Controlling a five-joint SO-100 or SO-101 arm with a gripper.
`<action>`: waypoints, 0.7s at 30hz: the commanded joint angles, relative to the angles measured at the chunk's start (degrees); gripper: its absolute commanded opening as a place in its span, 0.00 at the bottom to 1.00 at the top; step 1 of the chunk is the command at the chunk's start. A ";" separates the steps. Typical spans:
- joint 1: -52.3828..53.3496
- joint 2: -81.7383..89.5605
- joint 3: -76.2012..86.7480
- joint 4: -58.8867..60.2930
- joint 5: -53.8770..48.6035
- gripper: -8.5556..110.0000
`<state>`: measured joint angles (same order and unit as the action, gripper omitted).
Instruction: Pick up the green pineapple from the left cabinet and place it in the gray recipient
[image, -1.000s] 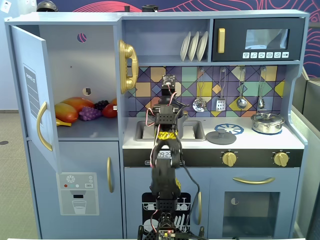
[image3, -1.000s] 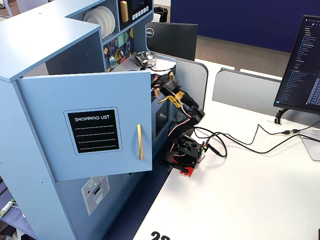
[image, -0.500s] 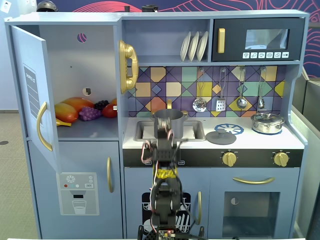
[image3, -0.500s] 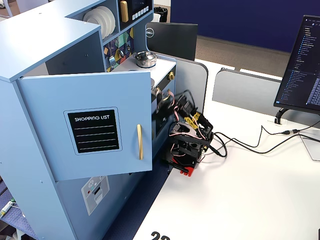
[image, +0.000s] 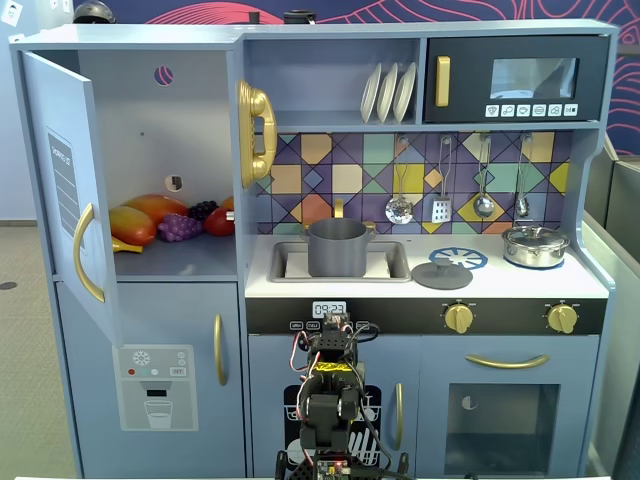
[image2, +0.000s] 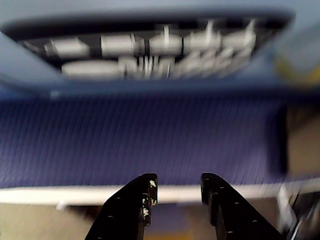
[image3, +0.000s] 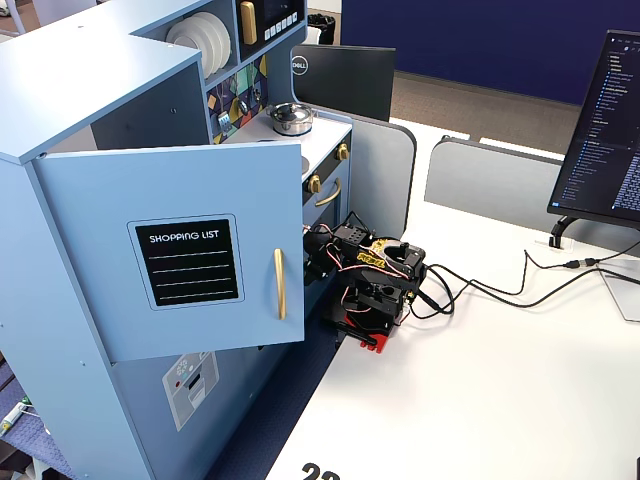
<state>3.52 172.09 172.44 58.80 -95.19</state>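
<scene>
The gray recipient (image: 337, 247) stands in the sink of the toy kitchen. The left cabinet (image: 150, 130) has its door (image: 70, 190) swung open; on its shelf lie a yellow-orange mango (image: 135, 223), purple grapes (image: 180, 227) and a red fruit (image: 219, 221). The green pineapple is out of view. My arm (image: 330, 385) is folded low over its base, in front of the lower doors. In the wrist view my gripper (image2: 177, 180) points down at the white table edge and purple carpet, open, with nothing between its black fingers (image2: 145, 192).
A flat gray lid (image: 441, 273) and a silver lidded pot (image: 535, 245) sit on the counter to the right. The open cabinet door (image3: 180, 250) juts out beside the arm (image3: 375, 275). Cables and a monitor (image3: 600, 120) occupy the white table.
The arm has drawn back from over the sink and folded down onto its base. The gray pot, hidden behind the arm before, now shows in full.
</scene>
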 joint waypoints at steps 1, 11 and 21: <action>0.53 2.64 -0.53 13.27 -0.18 0.07; -0.62 10.02 -0.53 28.92 7.21 0.07; -0.70 10.02 -0.53 28.92 7.29 0.09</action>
<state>3.52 182.46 170.86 78.40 -90.00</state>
